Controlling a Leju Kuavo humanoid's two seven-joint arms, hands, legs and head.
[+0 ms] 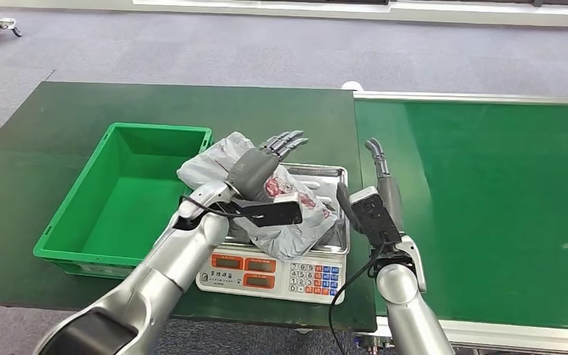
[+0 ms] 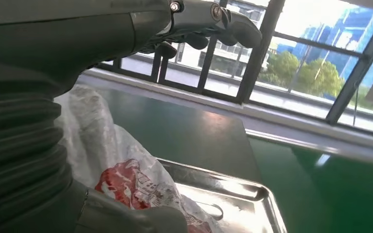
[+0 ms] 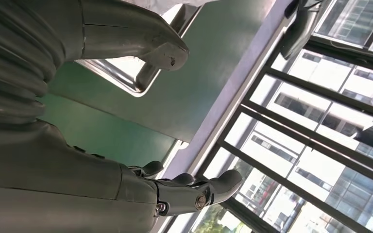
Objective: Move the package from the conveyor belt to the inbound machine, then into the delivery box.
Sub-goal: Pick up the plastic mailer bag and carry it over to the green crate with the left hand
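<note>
The package (image 1: 296,222), a crumpled grey plastic bag with a red print, lies on the steel tray (image 1: 327,174) of the inbound machine, a weighing scale (image 1: 281,275). My left hand (image 1: 259,166) hovers over the bag's far left part, fingers stretched out and apart. In the left wrist view the fingers (image 2: 223,19) reach out above the package (image 2: 126,179) and the thumb lies low against it, with no grip closed. My right hand (image 1: 381,185) stands open just right of the tray, fingers pointing away. Its thumb (image 3: 145,43) is near the tray rim (image 3: 126,77).
The delivery box, a green crate (image 1: 129,192), stands left of the scale on the dark green table (image 1: 59,126), with nothing inside. The green conveyor belt (image 1: 488,207) runs along the right. Grey floor lies beyond.
</note>
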